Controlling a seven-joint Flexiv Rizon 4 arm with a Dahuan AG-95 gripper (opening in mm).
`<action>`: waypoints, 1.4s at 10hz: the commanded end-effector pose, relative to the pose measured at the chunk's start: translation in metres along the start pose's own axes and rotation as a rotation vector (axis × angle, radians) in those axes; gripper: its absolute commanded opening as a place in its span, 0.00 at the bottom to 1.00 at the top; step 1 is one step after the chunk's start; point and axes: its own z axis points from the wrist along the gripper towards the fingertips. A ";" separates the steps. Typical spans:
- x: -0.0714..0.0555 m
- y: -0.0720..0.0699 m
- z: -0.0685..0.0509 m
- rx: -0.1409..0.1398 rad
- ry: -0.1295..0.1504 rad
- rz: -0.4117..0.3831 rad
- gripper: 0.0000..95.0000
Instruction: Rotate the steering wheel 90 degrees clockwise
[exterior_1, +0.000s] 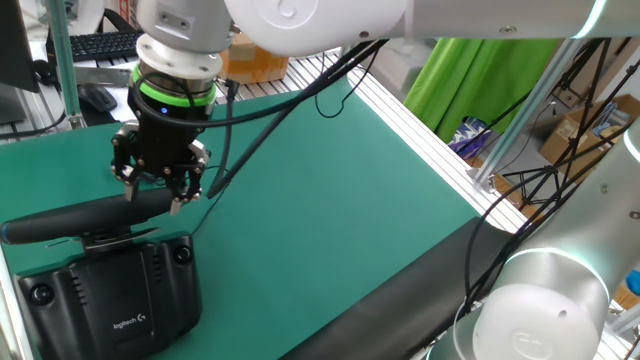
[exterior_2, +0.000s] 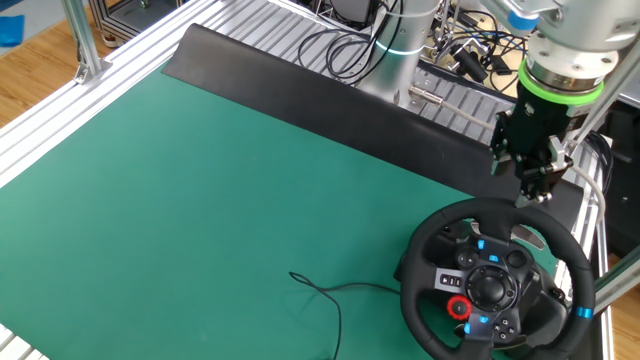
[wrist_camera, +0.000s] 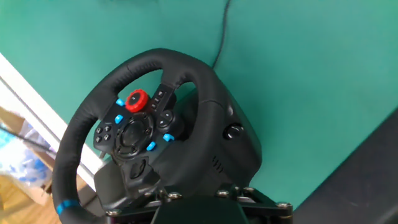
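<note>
Red knob (wrist_camera: 137, 99) only in cam views w/ wheel face

White "logitech G" logo on the black base box (exterior_1: 118, 300) behind the steering wheel (exterior_1: 90, 215)

— What lies around the work area?
— A green mat (exterior_2: 200, 190) covers the table, a thin black cable (exterior_2: 325, 295) snaking over it.
— And behind?
— A black keyboard (exterior_1: 95, 45), a mouse (exterior_1: 97, 97), and a green cloth (exterior_1: 470, 75).
</note>
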 end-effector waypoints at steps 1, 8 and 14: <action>0.003 0.001 -0.002 0.012 0.006 -0.008 0.80; -0.073 -0.024 -0.022 0.033 0.019 -0.240 0.80; -0.131 -0.077 -0.005 0.040 -0.018 -0.371 0.80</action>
